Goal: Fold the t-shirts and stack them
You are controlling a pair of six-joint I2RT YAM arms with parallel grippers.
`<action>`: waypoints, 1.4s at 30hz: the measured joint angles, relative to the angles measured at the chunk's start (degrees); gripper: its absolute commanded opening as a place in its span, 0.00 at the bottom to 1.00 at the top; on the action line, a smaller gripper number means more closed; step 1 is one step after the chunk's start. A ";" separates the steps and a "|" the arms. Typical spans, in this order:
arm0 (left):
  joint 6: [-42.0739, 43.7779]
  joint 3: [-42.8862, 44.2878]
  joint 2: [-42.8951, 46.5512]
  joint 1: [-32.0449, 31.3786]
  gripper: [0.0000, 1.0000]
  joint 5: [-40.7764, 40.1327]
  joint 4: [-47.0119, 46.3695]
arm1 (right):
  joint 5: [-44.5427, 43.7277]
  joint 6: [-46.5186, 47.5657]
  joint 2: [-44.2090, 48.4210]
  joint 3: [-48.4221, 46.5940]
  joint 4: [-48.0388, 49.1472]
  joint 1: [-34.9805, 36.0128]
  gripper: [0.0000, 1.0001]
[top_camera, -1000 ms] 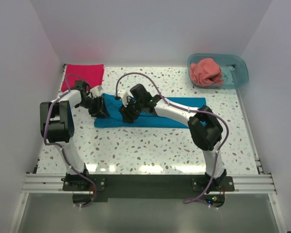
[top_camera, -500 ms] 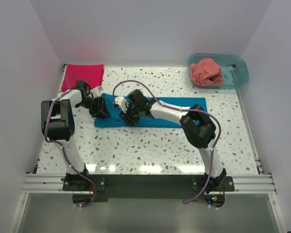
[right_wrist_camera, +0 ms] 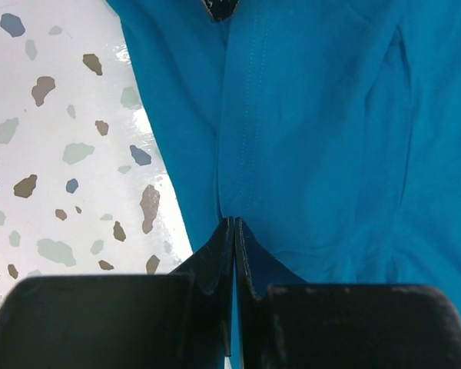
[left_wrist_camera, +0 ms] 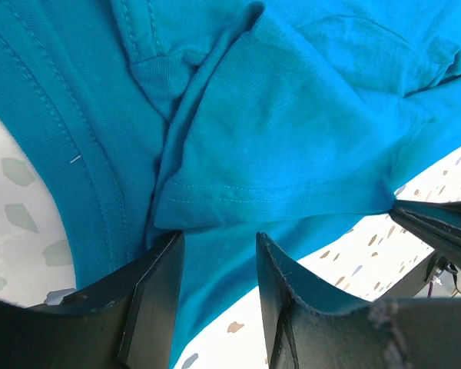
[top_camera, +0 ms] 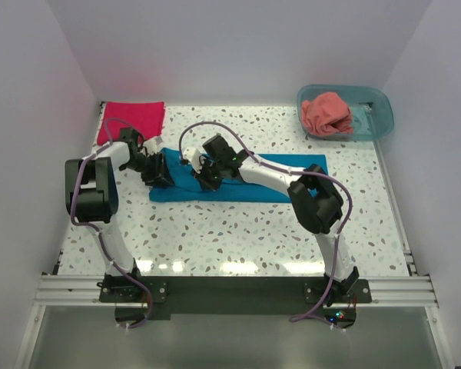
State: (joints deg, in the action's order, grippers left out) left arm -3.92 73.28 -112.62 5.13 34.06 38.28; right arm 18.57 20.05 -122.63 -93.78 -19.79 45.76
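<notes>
Crimson t-shirt (top_camera: 132, 119) lies far-left on your table (top_camera: 253, 231), salmon t-shirt (top_camera: 326, 114) in the tub (top_camera: 376, 104). Your right claw (right_wrist_camera: 232, 231) pinches the mid-table teal t-shirt (top_camera: 276, 177); your left claw (left_wrist_camera: 219, 261) stands half-open over it.

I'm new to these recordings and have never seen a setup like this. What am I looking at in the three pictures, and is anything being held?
These are two robot arms, the left arm and the right arm, bolted at the near edge of a speckled table. The wide picture looks down from above and behind them. The two close-ups come from a camera on each wrist.

A blue shirt lies spread on the table. A red shirt lies folded in the far left corner, and a pink shirt sits crumpled in a plastic tub at the far right.

The right gripper is shut, pinching the blue shirt's edge. The left gripper stands open over the same shirt, near a sleeve, and appears to grip nothing.
</notes>
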 measured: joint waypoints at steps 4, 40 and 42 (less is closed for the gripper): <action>-0.02 0.04 -0.07 0.00 0.48 0.04 -0.02 | 0.02 0.44 0.00 -1.11 -0.59 -0.13 0.00; -1.49 0.55 -0.55 0.07 0.49 0.22 -0.13 | 3.37 3.76 -3.39 -2.75 -6.58 -0.66 0.30; -1.49 0.55 -0.55 0.07 0.49 0.24 -0.13 | 3.45 3.58 -3.41 -3.15 -6.60 -0.66 0.30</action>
State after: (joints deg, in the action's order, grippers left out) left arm -5.41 73.82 -113.16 5.19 34.30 38.15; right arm 22.02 23.64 -126.04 -96.92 -26.39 45.10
